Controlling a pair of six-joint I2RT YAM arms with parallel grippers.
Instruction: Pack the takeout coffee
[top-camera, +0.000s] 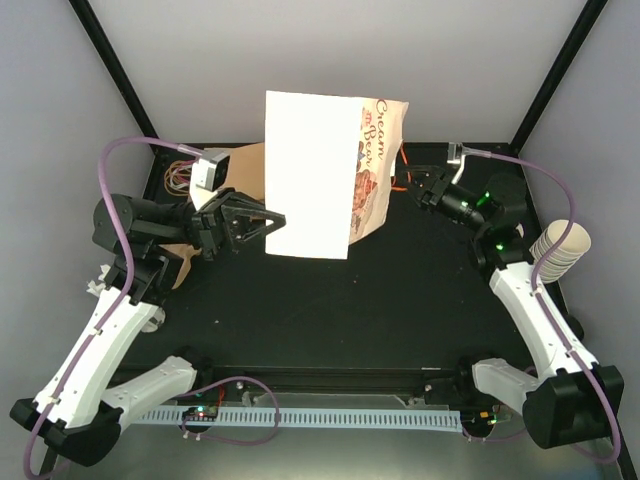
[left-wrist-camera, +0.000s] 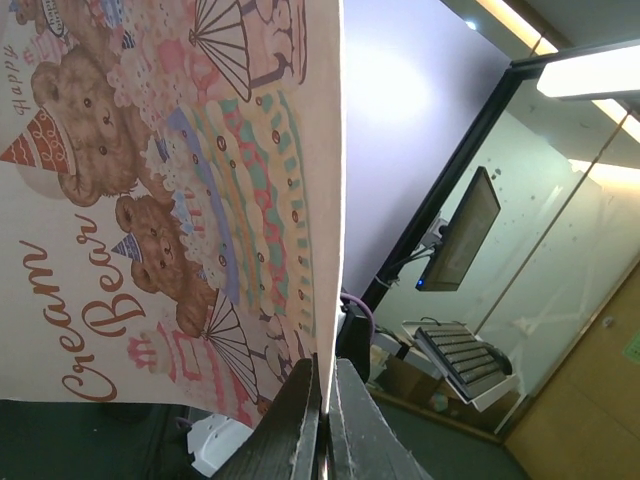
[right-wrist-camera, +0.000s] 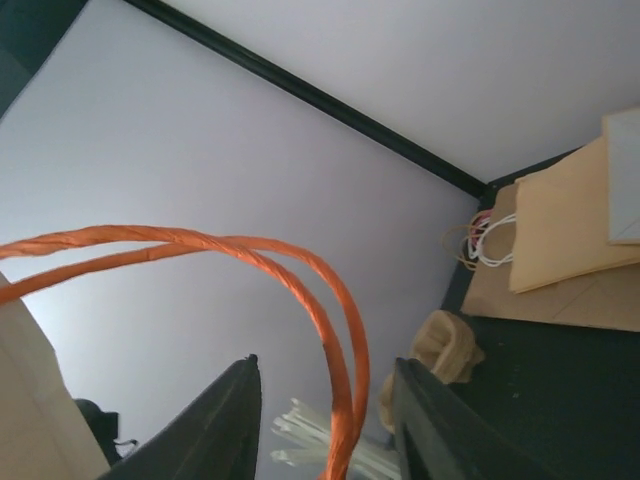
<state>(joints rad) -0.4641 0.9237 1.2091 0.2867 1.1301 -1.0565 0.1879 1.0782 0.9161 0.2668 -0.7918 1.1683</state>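
A paper bag (top-camera: 310, 175) printed with "Cream Bear" bears stands raised at the back centre of the black table, its white side facing the top camera. My left gripper (top-camera: 278, 220) is shut on the bag's lower left edge; in the left wrist view the fingers (left-wrist-camera: 325, 365) pinch the thin edge of the printed bag (left-wrist-camera: 180, 200). My right gripper (top-camera: 412, 188) is open at the bag's right side. Its orange handles (right-wrist-camera: 200, 245) loop between the spread fingers without being clamped. The single printed coffee cup is out of view.
A stack of nested cream cups (top-camera: 558, 248) stands at the right edge. Flat brown paper bags (top-camera: 245, 165) lie at the back left, also seen from the right wrist (right-wrist-camera: 560, 220). A tan pulp object (right-wrist-camera: 445, 350) and white zip ties (right-wrist-camera: 300, 425) lie near the left wall.
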